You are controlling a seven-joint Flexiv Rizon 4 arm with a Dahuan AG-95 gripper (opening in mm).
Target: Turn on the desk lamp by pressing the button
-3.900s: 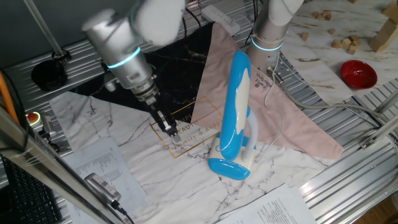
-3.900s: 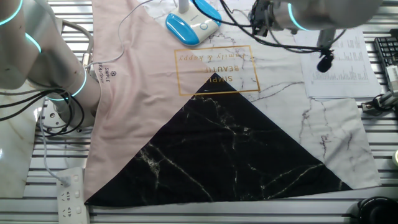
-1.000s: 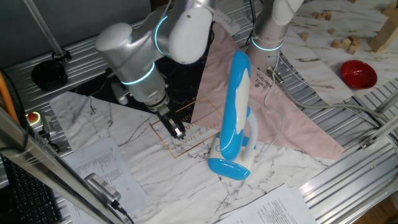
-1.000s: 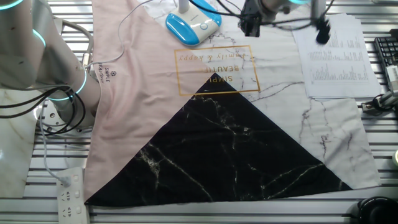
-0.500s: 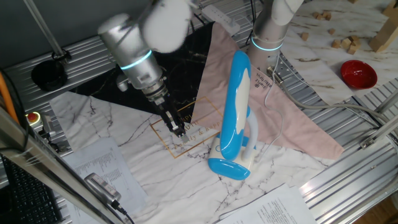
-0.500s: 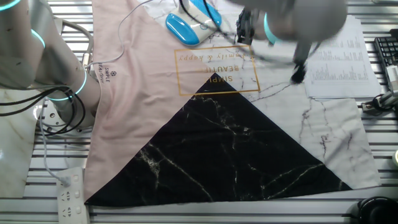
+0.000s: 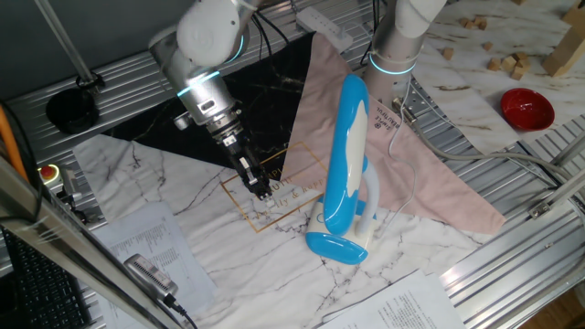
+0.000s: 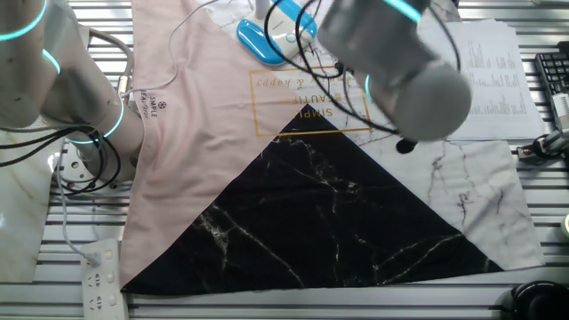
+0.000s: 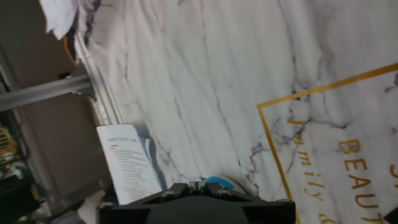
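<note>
We find the desk lamp (image 7: 345, 169) standing toward the near edge of the tabletop (image 7: 219, 265) in one fixed view, its blue oval foot (image 7: 336, 247) on the marble-print mat, its long blue-and-white head leaning back over the pink cloth (image 7: 402, 164). In the other fixed view only the foot shows, at the far edge, with a small button (image 8: 290, 37) on its white part. The gripper (image 7: 260, 192) hangs low over the gold-lettered frame printed on the mat, beside the lamp and apart from it; its fingers are pressed together, with nothing between them.

The risk, as we judge it, lies in the approach: the tall head overhangs the foot, and a sideways sweep could strike the head or the white curved arm and tip the glossy lamp. A press landing off the button could skid on the smooth plastic or shove the foot across the mat.

Around it we see printed papers (image 7: 155, 247) at the near left corner, a red bowl (image 7: 526, 108) and wooden blocks (image 7: 507, 62) toward the far right corner, a second robot base (image 7: 395, 46) behind the lamp, and a white cord trailing across the pink cloth. None lies between gripper and foot.
</note>
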